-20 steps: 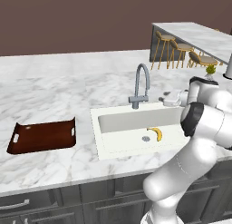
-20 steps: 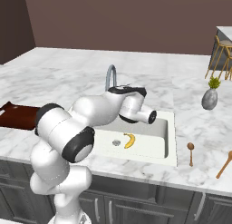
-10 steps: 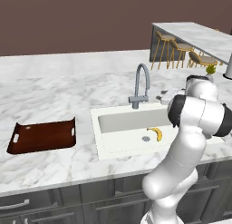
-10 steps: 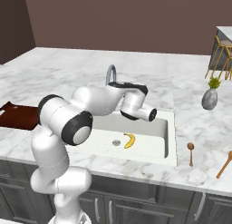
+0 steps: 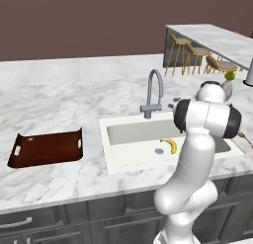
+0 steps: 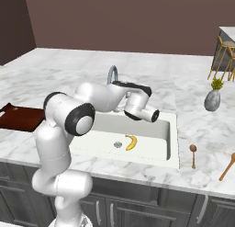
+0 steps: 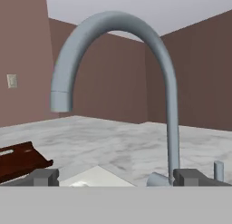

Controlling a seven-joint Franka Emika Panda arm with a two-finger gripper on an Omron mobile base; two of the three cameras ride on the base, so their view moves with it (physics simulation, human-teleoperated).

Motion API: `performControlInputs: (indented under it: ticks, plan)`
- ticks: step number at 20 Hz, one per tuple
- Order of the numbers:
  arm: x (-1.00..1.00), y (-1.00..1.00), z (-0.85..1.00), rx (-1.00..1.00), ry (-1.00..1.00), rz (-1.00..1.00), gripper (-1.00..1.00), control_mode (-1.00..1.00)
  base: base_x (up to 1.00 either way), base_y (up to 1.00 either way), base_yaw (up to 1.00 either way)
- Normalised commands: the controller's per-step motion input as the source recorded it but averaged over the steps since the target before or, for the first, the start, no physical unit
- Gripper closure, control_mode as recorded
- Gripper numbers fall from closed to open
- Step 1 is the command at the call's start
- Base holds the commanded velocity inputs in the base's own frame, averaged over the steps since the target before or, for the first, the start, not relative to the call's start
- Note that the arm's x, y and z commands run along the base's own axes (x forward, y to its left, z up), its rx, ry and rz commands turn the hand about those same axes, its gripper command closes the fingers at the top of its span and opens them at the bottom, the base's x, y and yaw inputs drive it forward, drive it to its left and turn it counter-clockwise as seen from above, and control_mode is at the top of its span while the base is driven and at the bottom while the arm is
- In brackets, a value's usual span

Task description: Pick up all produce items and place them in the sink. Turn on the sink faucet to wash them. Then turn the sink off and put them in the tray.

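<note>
A small yellow banana lies on the floor of the white sink, beside the round drain. The grey gooseneck faucet stands at the basin's back edge, with its small lever at the base. My hand hovers over the back of the sink, just right of the faucet. My gripper is open wide, faces the faucet's stem and holds nothing. On the counter left of the sink lies the dark reddish-brown tray.
A grey vase with a plant and two wooden spoons sit on the counter right of the sink. Bar stools stand at a far counter. My own elbow blocks part of the sink's right side.
The arm's elbow has swung up and closer to the sink, while the hand stays by the faucet. The banana has not moved. The gripper remains open.
</note>
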Motion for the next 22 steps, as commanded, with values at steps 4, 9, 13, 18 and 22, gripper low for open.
performControlInputs:
  ticks: [4, 9, 13, 18, 22]
  plan:
    - [0.3, 0.0, -0.06, 0.0, -0.04, 0.01, -1.0, -1.0, 0.0, 0.0, 0.0]
    - [0.29, 0.0, -0.08, 0.0, -0.01, 0.02, -1.0, -1.0, 0.0, 0.0, 0.0]
    - [0.31, 0.0, -0.09, 0.0, 0.0, 0.03, -1.0, -1.0, 0.0, 0.0, 0.0]
    - [0.29, 0.0, -0.1, 0.0, 0.0, 0.03, -1.0, -1.0, 0.0, 0.0, 0.0]
    - [0.28, 0.0, -0.1, 0.0, 0.0, 0.03, -1.0, -1.0, 0.0, 0.0, 0.0]
